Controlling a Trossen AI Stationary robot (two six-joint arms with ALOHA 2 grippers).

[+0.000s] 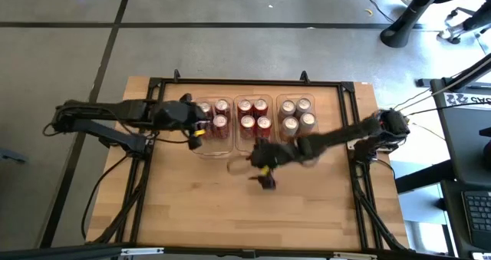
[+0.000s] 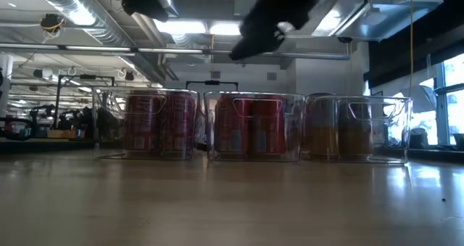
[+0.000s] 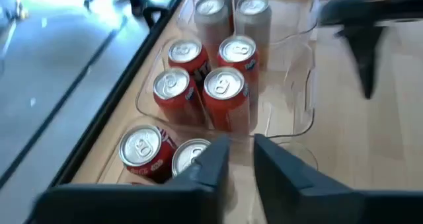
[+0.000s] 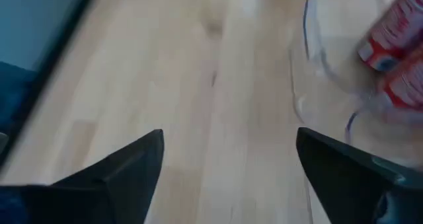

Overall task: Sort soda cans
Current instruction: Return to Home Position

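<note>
Three clear trays stand in a row on the far half of the table. The left tray point(image 1: 212, 141) and the middle tray point(image 1: 254, 137) hold red soda cans point(image 1: 221, 106) point(image 3: 228, 92) standing upright. The right tray point(image 1: 296, 136) holds gold soda cans point(image 1: 290, 125) point(image 2: 341, 133). My left gripper point(image 1: 198, 131) point(image 3: 241, 154) hovers above the left tray's near end, fingers a narrow gap apart, holding nothing. My right gripper point(image 1: 266, 179) point(image 4: 228, 164) hangs wide open over bare wood, just on the near side of the middle tray, empty.
A black frame point(image 1: 245, 82) runs around the tabletop. Bare wood point(image 1: 230, 214) stretches across the table's near half. In the right wrist view, a tray's curved corner point(image 4: 310, 72) with red cans point(image 4: 390, 45) lies just ahead of the fingers.
</note>
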